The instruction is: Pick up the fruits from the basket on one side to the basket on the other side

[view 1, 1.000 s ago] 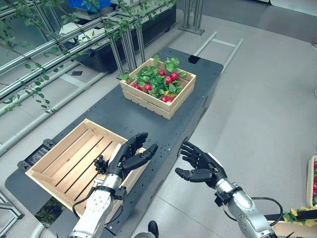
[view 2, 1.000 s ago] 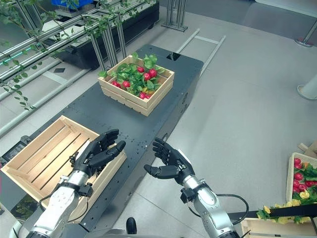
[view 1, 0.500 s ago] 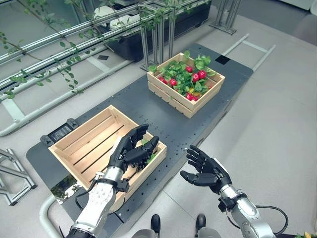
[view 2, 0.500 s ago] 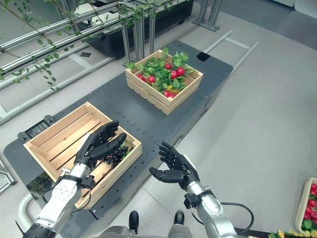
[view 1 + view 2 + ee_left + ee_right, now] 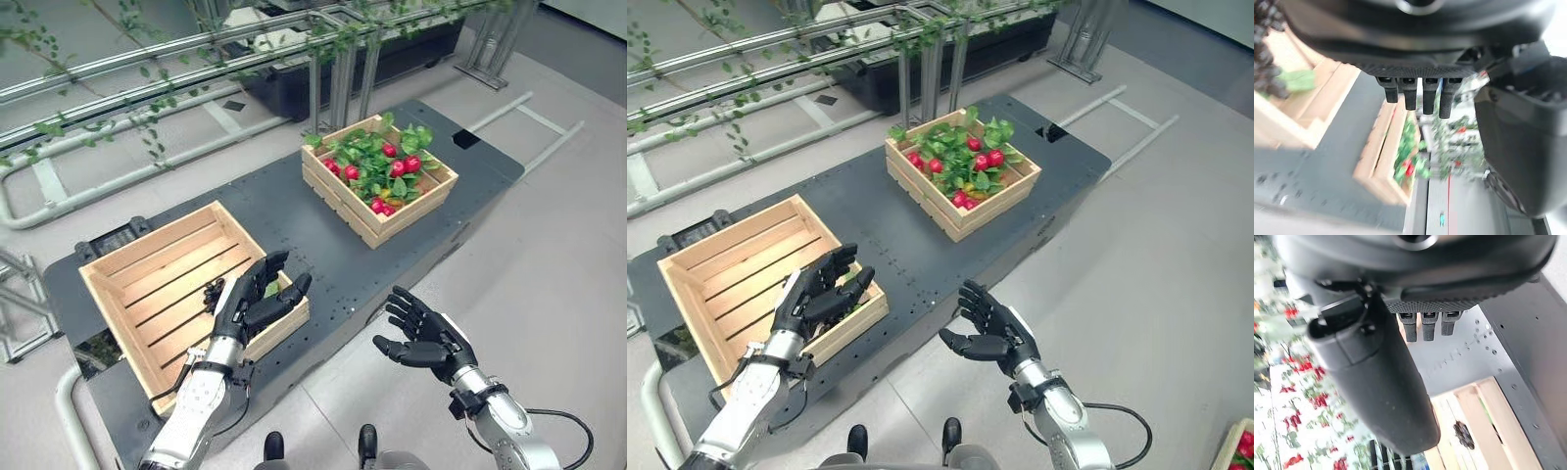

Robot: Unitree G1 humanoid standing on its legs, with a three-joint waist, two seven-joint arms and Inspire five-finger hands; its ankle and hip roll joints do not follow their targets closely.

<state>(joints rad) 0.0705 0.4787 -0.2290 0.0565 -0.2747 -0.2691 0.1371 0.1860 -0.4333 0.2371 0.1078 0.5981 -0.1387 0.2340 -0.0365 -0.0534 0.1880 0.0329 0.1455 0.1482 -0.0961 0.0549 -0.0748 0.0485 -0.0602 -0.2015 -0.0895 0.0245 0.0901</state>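
Fruits [image 5: 397, 166], red among green leaves, fill the far crate [image 5: 380, 179] in the upper middle of the frame, on the dark bench [image 5: 294, 230]. The near crate [image 5: 181, 294] sits at the centre left of that bench, well apart from the far one. A dark bunch [image 5: 211, 295], which looks like grapes though I cannot be sure, lies on its slats beside a green leaf [image 5: 269, 290], close to my left palm. My left hand [image 5: 257, 304] hovers over the near crate's right corner, fingers straight and spread, holding nothing. My right hand [image 5: 427, 338] hangs over the grey floor [image 5: 549, 245] off the bench's edge in the lower right of the frame, palm turned inward, fingers relaxed and apart, empty.
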